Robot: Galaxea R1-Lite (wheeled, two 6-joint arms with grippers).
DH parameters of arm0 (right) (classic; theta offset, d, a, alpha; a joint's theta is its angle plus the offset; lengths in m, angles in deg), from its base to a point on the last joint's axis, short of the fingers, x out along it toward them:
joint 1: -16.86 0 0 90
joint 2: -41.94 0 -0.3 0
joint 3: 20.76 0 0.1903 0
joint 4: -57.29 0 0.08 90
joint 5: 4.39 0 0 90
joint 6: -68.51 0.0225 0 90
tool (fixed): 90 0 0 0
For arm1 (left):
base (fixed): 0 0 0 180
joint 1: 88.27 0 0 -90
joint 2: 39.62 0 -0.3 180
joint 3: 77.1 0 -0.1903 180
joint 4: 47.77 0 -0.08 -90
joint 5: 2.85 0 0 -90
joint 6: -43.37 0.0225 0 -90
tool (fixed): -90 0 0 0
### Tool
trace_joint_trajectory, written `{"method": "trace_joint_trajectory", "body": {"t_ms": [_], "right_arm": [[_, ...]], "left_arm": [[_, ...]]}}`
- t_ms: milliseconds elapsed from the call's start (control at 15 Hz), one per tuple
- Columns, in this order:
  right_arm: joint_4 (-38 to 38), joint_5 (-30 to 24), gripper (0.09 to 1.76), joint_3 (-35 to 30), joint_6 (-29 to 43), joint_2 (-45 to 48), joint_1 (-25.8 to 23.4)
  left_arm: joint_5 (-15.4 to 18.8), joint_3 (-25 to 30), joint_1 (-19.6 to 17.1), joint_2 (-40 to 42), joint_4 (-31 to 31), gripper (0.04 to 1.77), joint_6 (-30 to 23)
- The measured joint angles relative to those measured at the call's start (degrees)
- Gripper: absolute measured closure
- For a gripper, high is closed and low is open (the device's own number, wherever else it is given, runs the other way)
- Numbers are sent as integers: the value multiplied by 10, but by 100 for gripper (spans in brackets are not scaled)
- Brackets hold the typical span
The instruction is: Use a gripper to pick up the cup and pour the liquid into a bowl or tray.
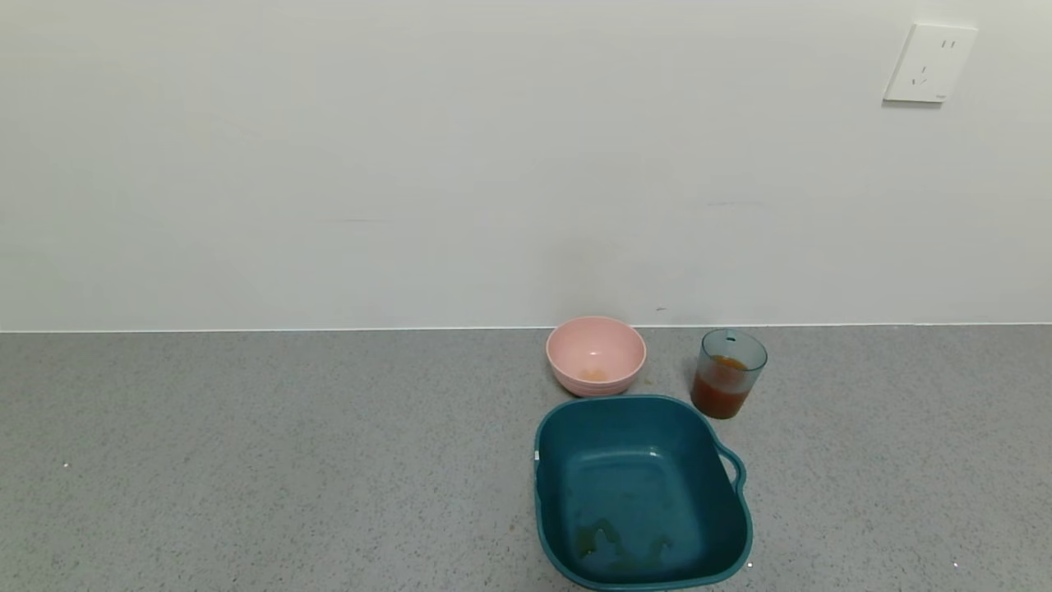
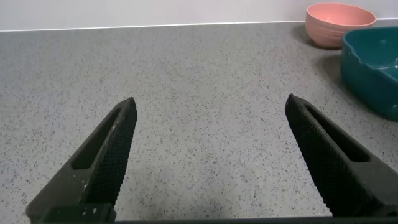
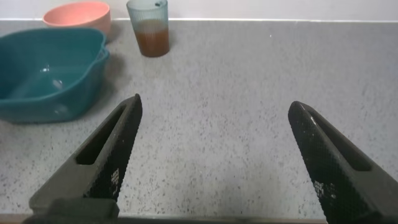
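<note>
Translucent blue-green plastic cup (image 1: 729,373) upright on the speckled grey stone-look countertop (image 1: 246,460), close to the white wall (image 1: 411,164); tapered, long axis vertical, open mouth up. Roughly half full of opaque red-orange liquid (image 1: 721,393). Just left of it, apart from it, a small round pale pink bowl (image 1: 596,355), smooth and matte, with a faint orange smear at the bottom. Nearer the robot, a larger teal squarish tray (image 1: 641,492) with rounded corners and a loop handle (image 1: 735,470) on the right side, glossy, with wet smudges on the floor; far rim close beneath bowl and cup. White wall socket (image 1: 929,63) high on the right.

Neither arm in the head view. Left gripper (image 2: 208,152) held low over bare countertop well left of the tray, black textured fingers (image 2: 115,149) spread wide, nothing between them; bowl and tray edge beyond. Right gripper (image 3: 214,152) likewise low over bare counter on the cup's side, well short of it, fingers (image 3: 118,146) wide apart and empty, aimed toward the wall with cup, bowl and tray ahead.
</note>
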Motion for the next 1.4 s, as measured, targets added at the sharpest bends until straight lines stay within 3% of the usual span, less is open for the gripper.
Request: {"method": "trace_joint_trajectory", "body": {"t_ms": [267, 733, 1400], "right_arm": [[0, 0, 14, 69, 1, -63, 3], [21, -32, 14, 210, 8, -346, 10], [252, -71, 14, 227, 6, -748, 12]], "left_arm": [[0, 0, 0, 0, 0, 9, 0], [0, 0, 0, 0, 0, 9, 0], [0, 0, 0, 0, 0, 9, 0]]}}
